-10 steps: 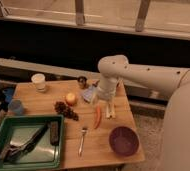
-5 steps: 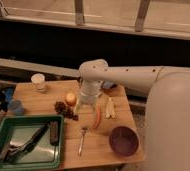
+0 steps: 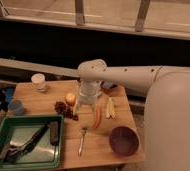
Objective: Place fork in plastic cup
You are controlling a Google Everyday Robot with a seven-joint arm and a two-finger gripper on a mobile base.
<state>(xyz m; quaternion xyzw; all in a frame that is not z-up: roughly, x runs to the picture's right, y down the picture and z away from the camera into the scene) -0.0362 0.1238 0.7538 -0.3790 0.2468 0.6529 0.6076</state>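
The slim silver fork point(image 3: 81, 140) lies on the wooden table point(image 3: 43, 97) near its front edge, between the green tray and the purple bowl. The light-blue plastic cup point(image 3: 15, 106) stands at the table's left edge. My gripper point(image 3: 86, 110) hangs from the white arm over the middle of the table, behind the fork and far right of the cup. Its fingers point down, look spread, and hold nothing. It is between a dark grape-like cluster point(image 3: 65, 108) and the orange carrot-like piece point(image 3: 97, 116).
A green tray point(image 3: 3, 131) with dark utensils point(image 3: 30, 142) sits at the front left. A white cup point(image 3: 38, 82) stands at the back left. An orange fruit point(image 3: 70, 98), pale banana pieces point(image 3: 110, 107) and a purple bowl point(image 3: 123, 140) are around the gripper.
The arm has swung left from the table's right side to its middle. In the last half second the gripper has barely moved. The fork and cups lie as before.
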